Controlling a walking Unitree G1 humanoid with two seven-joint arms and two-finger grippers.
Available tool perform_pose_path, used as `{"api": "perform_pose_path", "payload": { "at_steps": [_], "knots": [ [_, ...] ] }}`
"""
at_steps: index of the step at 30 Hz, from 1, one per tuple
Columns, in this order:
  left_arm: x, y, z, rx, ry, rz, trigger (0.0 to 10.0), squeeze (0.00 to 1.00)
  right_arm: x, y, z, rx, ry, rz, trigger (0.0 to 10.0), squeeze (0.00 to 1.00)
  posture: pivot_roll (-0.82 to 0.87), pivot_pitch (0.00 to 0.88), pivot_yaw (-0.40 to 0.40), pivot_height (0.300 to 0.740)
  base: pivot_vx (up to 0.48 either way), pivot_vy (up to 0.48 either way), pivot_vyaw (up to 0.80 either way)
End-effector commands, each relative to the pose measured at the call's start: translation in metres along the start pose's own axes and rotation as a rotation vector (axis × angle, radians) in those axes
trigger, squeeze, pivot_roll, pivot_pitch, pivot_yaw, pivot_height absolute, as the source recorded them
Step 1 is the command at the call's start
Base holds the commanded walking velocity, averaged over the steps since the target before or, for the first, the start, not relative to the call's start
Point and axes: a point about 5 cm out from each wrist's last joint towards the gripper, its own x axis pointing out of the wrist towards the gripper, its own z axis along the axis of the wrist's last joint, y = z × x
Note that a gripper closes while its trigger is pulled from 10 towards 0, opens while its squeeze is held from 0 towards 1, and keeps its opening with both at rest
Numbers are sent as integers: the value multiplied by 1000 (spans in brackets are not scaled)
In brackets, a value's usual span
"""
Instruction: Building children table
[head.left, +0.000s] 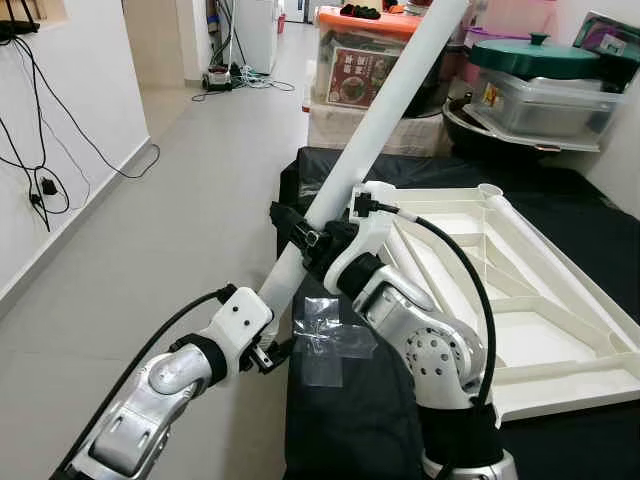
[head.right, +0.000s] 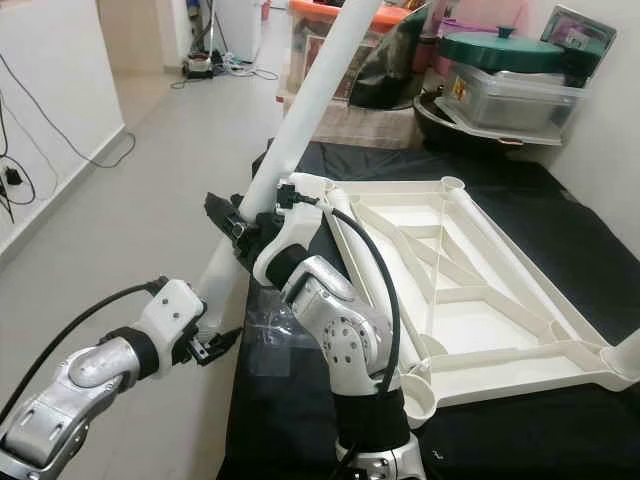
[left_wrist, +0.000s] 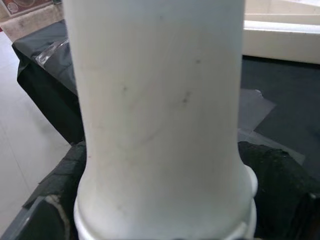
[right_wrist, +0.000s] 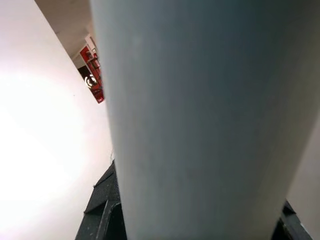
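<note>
Between my two grippers runs the white table leg (head.left: 375, 130), a long round tube slanting from low by the worktop's near-left edge up and away to the right, its top end leaving the head views over the storage boxes (head.left: 360, 70). My left gripper (head.left: 268, 352) has the tube's lower end: the left wrist view looks along the pale barrel with the black fingers (left_wrist: 272, 175) dark on either side of it, closed against the flared foot. My right gripper (head.left: 305, 238) has the tube further up, its black fingers (head.right: 228, 222) wrapped round the shaft just off the worktop's left edge, and the right wrist view stares straight up the tube's length. So both are clamped on the same leg, left low, right higher. To the right, on the black-covered worktop (head.left: 590, 200), the white tabletop (head.left: 520, 300) lies upside down, ribs showing, with round sockets at its corners; the near socket (head.right: 418, 398) sits just by my right elbow, and it looks empty. A scrap of clear plastic film (head.left: 325, 340) lies on the cloth near the left edge. I judge the tube's axis is far from matching any socket, so the lower end must swing rightward over the panel, and the left arm holds that end.
</note>
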Motion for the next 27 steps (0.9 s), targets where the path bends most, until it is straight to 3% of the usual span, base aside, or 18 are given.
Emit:
{"api": "perform_pose_path", "payload": {
  "at_steps": [1, 2, 4, 5, 7, 8, 9, 14, 15, 18, 21, 23, 25, 26, 27],
  "knots": [
    [-5, 15, 12, -41, -69, 91, 10000, 1000, -1, -1, 2, 6, -8, 27, 0, 0, 103, 0, -99, 740, 0, 0, 0],
    [-9, 24, 14, -62, -78, 168, 10000, 1000, -3, -9, 10, -14, -23, 7, 0, 0, 102, 0, -102, 740, 0, 0, 0],
    [-9, 24, 14, -62, -78, 168, 10000, 1000, -3, -9, 10, -14, -23, 7, 0, 0, 102, 0, -102, 740, 0, 0, 0],
    [-12, 30, 14, -72, -80, 218, 10000, 1000, -4, -15, 15, -27, -34, -7, 0, 0, 102, 0, -102, 740, 0, 0, 0],
    [-19, 33, 15, -110, -48, 253, 10000, 1000, -8, -43, 41, -144, -95, -118, 0, 0, 106, 0, -106, 740, 0, 0, 0],
    [-19, 33, 15, -110, -48, 253, 10000, 1000, -8, -43, 41, -144, -95, -118, 0, 0, 106, 0, -106, 740, 0, 0, 0],
    [-21, 33, 17, -92, -34, 264, 10000, 0, -11, -53, 51, -186, -114, -163, 0, 0, 109, 0, -108, 740, 0, 0, 0],
    [-27, 28, 21, -91, -25, 256, 10000, 0, -18, -73, 75, -278, -157, -256, 0, 0, 110, 0, -109, 740, 0, 0, 0],
    [-31, 29, 22, -105, -33, 271, 10000, 0, -21, -81, 85, -341, -173, -306, 0, 0, 112, 0, -112, 740, 0, 0, 0],
    [-37, 29, 24, -133, -61, 278, 10000, 0, -28, -95, 104, -418, -213, -402, 0, 0, 114, 0, -115, 740, 0, 0, 0],
    [-38, 28, 24, -104, -55, 276, 10000, 0, -32, -101, 113, -418, -242, -448, 0, 0, 114, 0, -114, 740, 0, 0, 0],
    [-35, 27, 20, -145, -13, 244, 10000, 0, -35, -105, 120, -404, -269, -481, 0, 0, 112, 0, -112, 740, 0, 0, 0],
    [-34, 35, 11, -334, 25, 307, 10000, 0, -37, -108, 130, -333, -310, -487, 0, 0, 107, 0, -109, 740, 0, 0, 0],
    [-35, 40, 7, -460, -10, 327, 10000, 0, -38, -108, 132, -294, -321, -469, 0, 0, 105, 0, -106, 740, 0, 0, 0],
    [-35, 40, 7, -460, -10, 327, 10000, 0, -38, -108, 132, -294, -321, -469, 0, 0, 105, 0, -106, 740, 0, 0, 0]
  ]
}}
